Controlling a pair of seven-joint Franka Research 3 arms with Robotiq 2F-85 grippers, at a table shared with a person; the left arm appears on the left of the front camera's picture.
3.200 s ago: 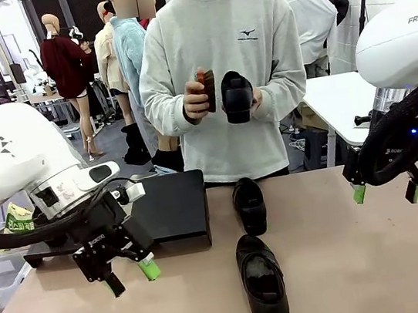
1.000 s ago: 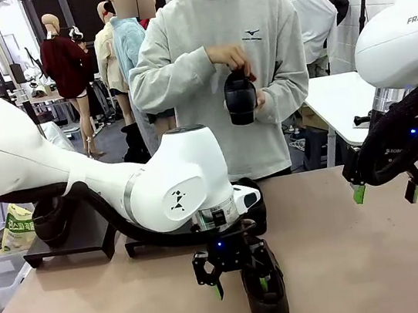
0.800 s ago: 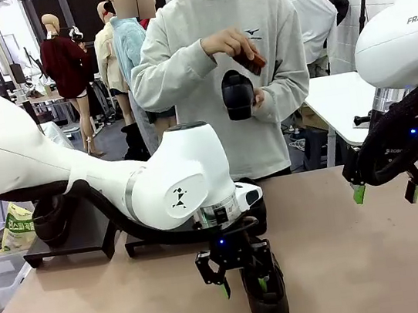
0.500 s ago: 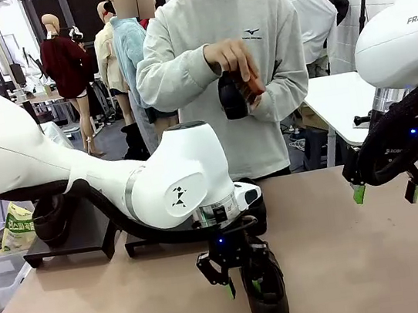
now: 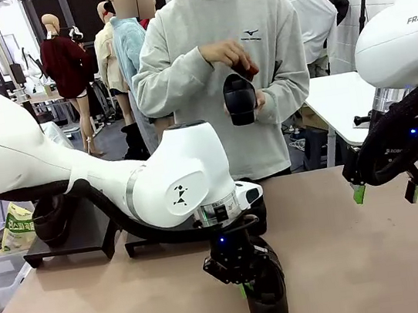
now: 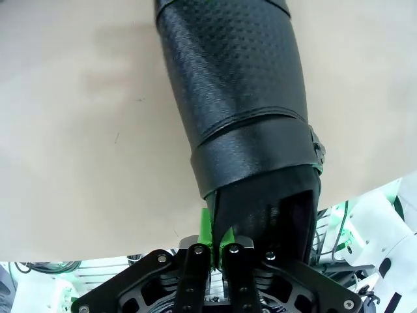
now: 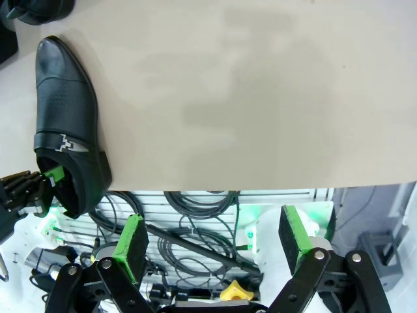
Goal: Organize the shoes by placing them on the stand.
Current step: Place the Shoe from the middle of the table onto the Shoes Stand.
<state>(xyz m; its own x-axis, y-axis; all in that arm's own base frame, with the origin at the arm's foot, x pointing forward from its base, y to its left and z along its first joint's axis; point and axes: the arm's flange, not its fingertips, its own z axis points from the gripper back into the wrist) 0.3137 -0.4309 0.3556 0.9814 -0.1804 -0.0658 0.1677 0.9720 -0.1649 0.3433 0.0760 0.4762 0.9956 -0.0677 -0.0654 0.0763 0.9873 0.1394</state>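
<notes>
— Where was the near shoe (image 5: 269, 305) (image 6: 234, 85) (image 7: 68, 124)?

— Flat on the desk (image 5: 364, 259), right of the stand (image 5: 80, 233) and closer to the robot's side than it. Its toe pointed away from the robot.

— And the left jaws?

— Down over the shoe's heel end and pinched narrow on the side wall of its opening. In the left wrist view one green pad (image 6: 206, 225) pressed the outside of the rim, with the other hidden inside the shoe.

— What about the other shoes?

— A second shoe (image 7: 39, 8) lay on the desk between the near shoe and the stand's right end, mostly hidden behind the left arm (image 5: 174, 185). A third shoe (image 5: 240, 99) was in the hands of a person (image 5: 207, 32) standing beyond the stand, at the desk's far side.

— The right jaws?

— Wide apart with nothing between the pads (image 7: 135, 238), hanging above the desk, well to the right of the stand.
</notes>
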